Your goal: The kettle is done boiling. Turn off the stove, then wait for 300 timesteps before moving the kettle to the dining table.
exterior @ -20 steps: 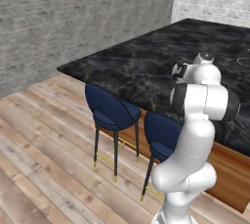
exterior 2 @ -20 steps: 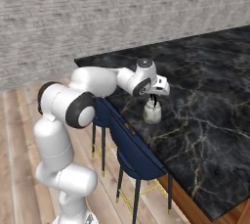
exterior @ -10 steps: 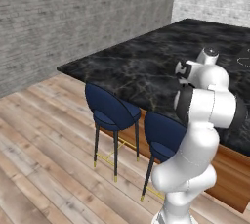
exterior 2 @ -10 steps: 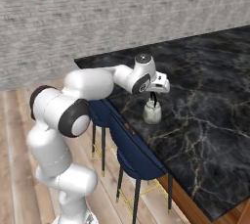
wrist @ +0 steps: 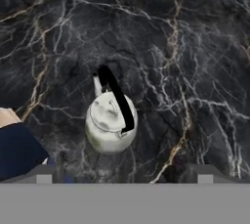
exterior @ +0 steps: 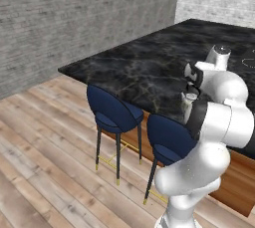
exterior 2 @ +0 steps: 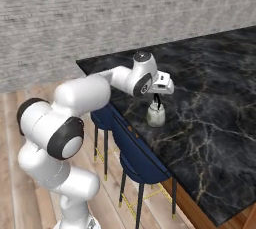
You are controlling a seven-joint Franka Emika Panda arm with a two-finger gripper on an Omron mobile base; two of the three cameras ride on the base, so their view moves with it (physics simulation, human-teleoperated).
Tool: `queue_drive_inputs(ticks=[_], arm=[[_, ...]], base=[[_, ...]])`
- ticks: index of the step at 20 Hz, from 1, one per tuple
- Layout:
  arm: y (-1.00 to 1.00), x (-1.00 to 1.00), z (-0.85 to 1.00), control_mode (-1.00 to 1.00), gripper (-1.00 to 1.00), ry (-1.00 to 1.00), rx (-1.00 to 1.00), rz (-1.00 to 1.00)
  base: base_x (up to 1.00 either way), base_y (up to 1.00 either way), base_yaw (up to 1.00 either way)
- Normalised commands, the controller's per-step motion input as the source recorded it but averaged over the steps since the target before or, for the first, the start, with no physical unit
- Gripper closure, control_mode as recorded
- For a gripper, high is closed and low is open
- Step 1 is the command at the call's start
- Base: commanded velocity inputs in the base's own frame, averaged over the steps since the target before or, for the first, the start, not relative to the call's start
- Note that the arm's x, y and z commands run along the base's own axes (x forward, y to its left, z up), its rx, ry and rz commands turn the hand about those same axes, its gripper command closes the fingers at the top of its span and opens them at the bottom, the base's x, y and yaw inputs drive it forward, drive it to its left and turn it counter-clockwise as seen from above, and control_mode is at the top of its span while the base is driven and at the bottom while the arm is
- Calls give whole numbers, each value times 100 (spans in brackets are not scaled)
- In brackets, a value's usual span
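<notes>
Sitting upright on the dining table worktop, the kettle is resting beneath the end effector, fingers spread apart.

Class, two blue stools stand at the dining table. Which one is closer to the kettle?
The stool nearer the robot's base, tucked under the table edge just below the kettle. The other stool stands further along, towards the table's corner.

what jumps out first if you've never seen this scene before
The big black marble dining table with white and tan veins dominates, and a tiny silvery kettle with a black arched handle stands upright on it near the edge. The white arm reaches over it, its tool open just above the kettle, not gripping it. Two blue stools sit tucked against the table's side on the wooden floor.
</notes>
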Motion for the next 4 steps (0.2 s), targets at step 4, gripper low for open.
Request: queue_drive_inputs(ticks=[4], arm=[[2, -52, 26, -100, -100, 0, -3, -2]], base=[[0, 0, 0]])
